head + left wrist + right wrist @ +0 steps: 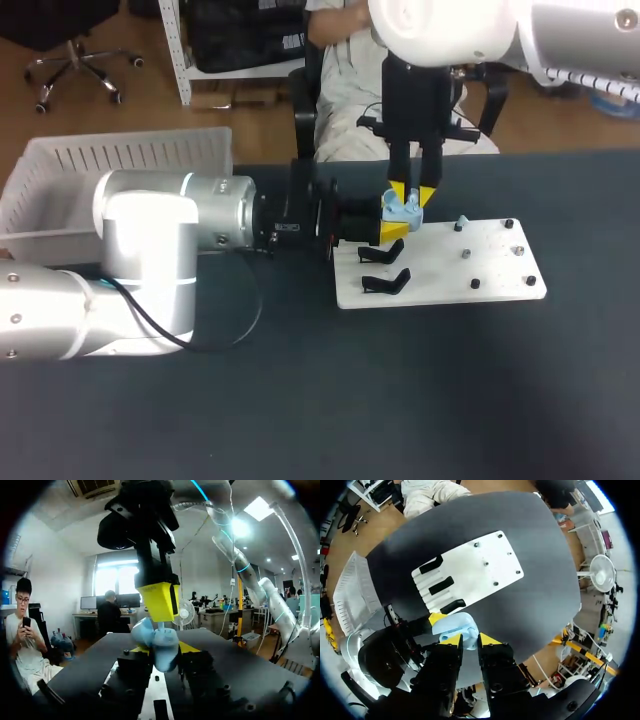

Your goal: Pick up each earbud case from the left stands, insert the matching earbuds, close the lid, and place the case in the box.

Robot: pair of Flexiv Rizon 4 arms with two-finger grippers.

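Observation:
A light blue earbud case point(402, 212) hangs with its lid open just above the white stand board point(480, 270), at its left end. My left gripper point(397, 220) comes in from the left and is shut on the case point(159, 645). From above, my right gripper point(412, 197) points straight down at the open case point(454, 627), its yellow tips pinching a small pale blue earbud point(161, 625). Another blue earbud point(462, 222) stands on a peg of the board. Black stands point(385, 270) on the board's left side are bare.
A white slatted box point(110, 165) sits at the table's far left, behind my left arm. Small dark pegs point(495, 260) dot the right half of the board. Dark tabletop lies in front of the board.

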